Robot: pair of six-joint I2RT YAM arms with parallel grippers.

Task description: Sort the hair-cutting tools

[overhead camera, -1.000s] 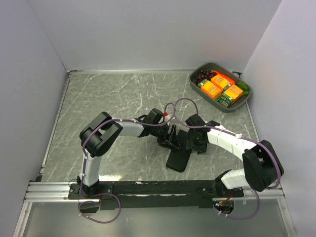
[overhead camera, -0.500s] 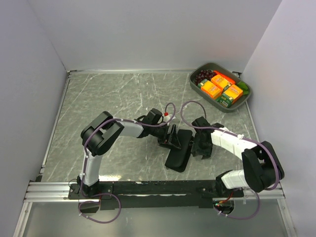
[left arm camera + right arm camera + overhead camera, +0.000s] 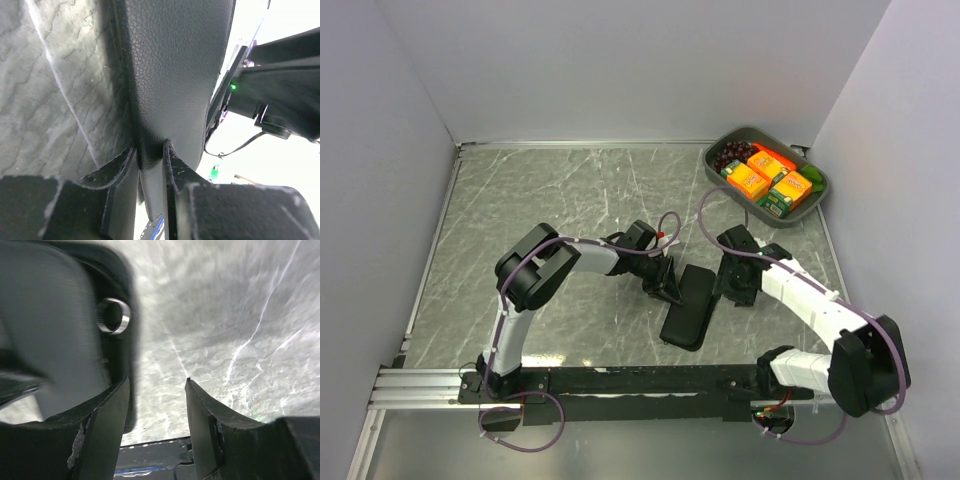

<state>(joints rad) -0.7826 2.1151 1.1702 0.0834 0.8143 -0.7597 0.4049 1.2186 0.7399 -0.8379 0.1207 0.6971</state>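
The flat black zip case (image 3: 688, 308) lies on the marble table between my two arms. My left gripper (image 3: 669, 284) is shut on the case's left edge; in the left wrist view its jaws pinch a fold of the black leather (image 3: 150, 156). My right gripper (image 3: 733, 292) is open and empty, just right of the case. In the right wrist view (image 3: 156, 384) the case (image 3: 55, 325) stands left of the fingers, and a silver metal ring (image 3: 113, 316) shows at its edge. I cannot tell what the ring belongs to. No scissors blades or black hair clips show.
A grey bin (image 3: 710, 158) with orange boxes, green packs and dark grapes stands at the back right corner. Grey walls close in the table on the left, back and right. A black rail (image 3: 640, 380) runs along the near edge.
My right gripper has drawn back to the right, off the case, and its arm has swung outward. The case has shifted slightly right and my left gripper has closed on it.
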